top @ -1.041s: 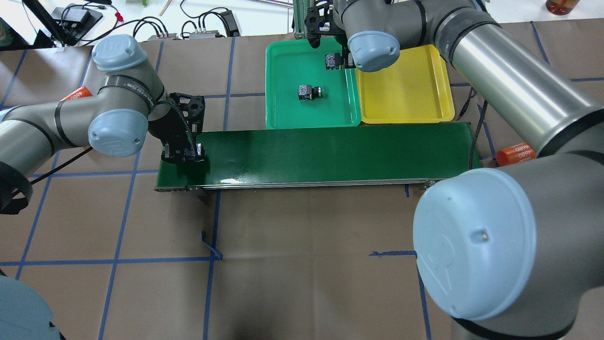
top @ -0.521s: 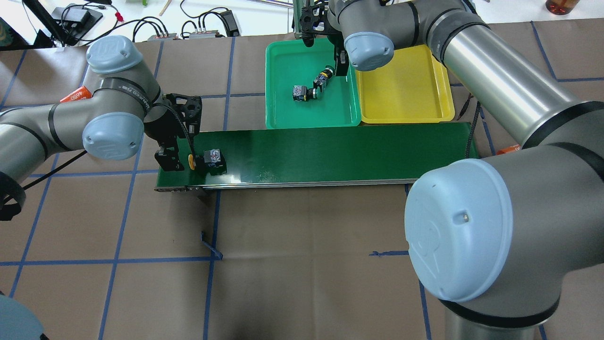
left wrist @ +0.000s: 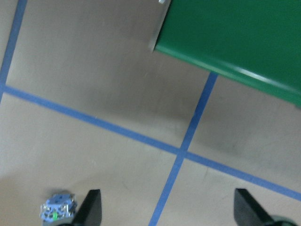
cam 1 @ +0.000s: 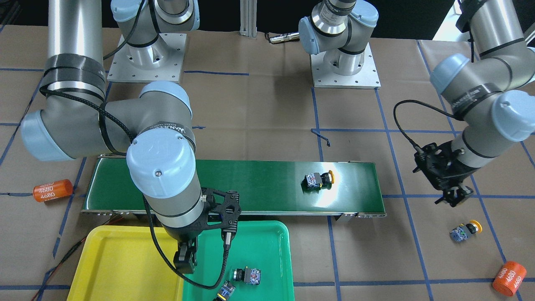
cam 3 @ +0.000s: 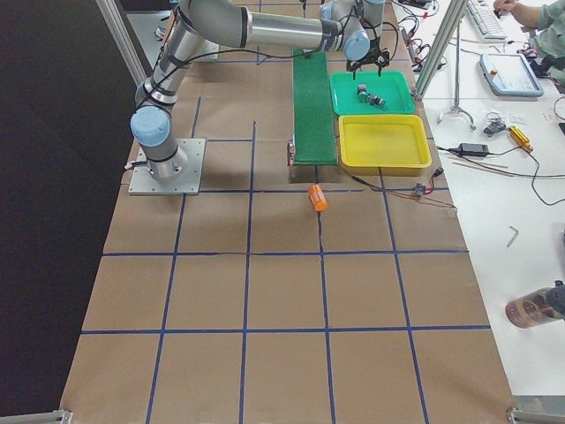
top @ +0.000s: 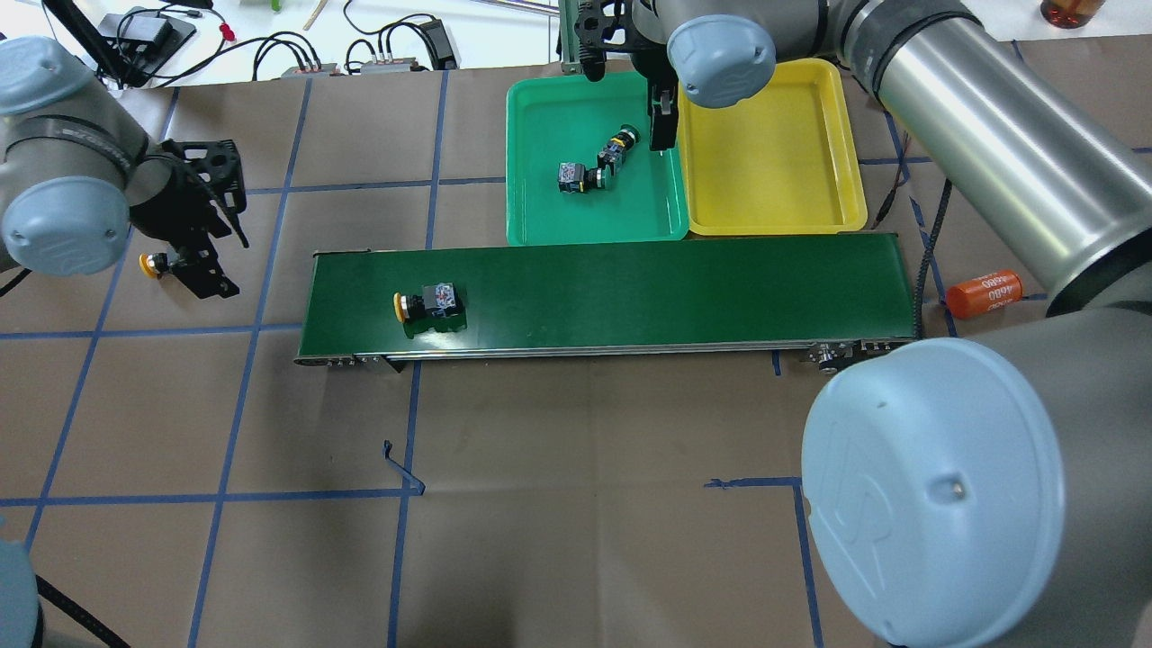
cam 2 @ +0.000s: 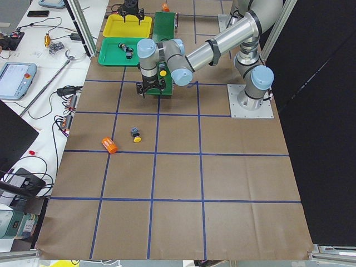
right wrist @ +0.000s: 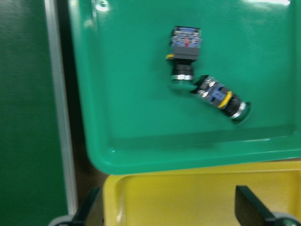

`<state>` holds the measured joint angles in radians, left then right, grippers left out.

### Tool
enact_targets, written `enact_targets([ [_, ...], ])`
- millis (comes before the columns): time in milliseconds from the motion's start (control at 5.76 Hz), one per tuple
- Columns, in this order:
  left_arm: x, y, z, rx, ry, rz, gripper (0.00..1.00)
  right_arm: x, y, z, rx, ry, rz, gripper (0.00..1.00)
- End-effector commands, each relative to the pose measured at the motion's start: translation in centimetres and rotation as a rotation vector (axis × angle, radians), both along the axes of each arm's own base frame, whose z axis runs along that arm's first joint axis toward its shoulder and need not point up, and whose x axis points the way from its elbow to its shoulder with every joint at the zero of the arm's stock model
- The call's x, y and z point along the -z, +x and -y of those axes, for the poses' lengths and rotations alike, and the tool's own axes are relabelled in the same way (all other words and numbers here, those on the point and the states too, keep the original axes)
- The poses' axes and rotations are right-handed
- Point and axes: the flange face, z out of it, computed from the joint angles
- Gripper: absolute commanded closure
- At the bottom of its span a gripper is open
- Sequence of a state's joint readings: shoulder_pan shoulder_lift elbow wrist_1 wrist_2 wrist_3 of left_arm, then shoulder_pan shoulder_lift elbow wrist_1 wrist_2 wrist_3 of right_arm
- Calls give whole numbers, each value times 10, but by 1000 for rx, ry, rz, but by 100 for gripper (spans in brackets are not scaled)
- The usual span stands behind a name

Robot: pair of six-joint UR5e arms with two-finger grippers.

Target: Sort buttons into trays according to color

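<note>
Yellow-capped push-button switch (cam 1: 464,231), black body with grey-blue block, is on its side on the brown paper table cover (top: 585,504), off the left end of the long dark-green conveyor belt (top: 648,288). Cap points away from the belt.

Left gripper (cam 1: 454,197) hangs above the paper off that same belt end, near the switch but not touching it. Its fingers (left wrist: 91,209) are spread apart. Wrist view puts the switch's block just beside one finger.

Small orange cylinder marked 4680 (cam 1: 509,278) lies further out from the belt's left end, on the side away from the robot.

Second yellow-capped switch (top: 430,306) is on its side on the belt near the left end, cap toward that end.

Shallow square green plastic tray (top: 540,220) sits just beside the belt's far long edge, about mid-length. First green-capped switch (right wrist: 185,49) and second green-capped switch (right wrist: 220,98) lie on their sides in it, near its middle. They are angled to each other, the first one's cap touching the second one's block end.

Right gripper (cam 1: 205,251) hangs over the green tray's right edge, at the seam with the next tray. Its fingers (right wrist: 251,209) are apart and clear of both green switches.

Bright yellow plastic tray (top: 774,202), same shape, touches the green tray's right edge, also just beside the belt's far edge, toward the right end.

Second orange cylinder (top: 987,293) lies on the paper just off the belt's right end.
</note>
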<state>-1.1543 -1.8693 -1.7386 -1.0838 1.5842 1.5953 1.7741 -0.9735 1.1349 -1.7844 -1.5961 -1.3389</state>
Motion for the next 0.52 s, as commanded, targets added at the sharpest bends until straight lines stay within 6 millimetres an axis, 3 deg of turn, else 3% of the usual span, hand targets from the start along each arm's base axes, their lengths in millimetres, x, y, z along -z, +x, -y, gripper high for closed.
enact_targets([
  [0, 11, 62, 26, -85, -10, 3, 2, -29, 1, -50, -2, 136, -29, 0],
  [347, 42, 112, 61, -134, -1, -3, 2, -23, -8, -115, 11, 154, -32, 0],
])
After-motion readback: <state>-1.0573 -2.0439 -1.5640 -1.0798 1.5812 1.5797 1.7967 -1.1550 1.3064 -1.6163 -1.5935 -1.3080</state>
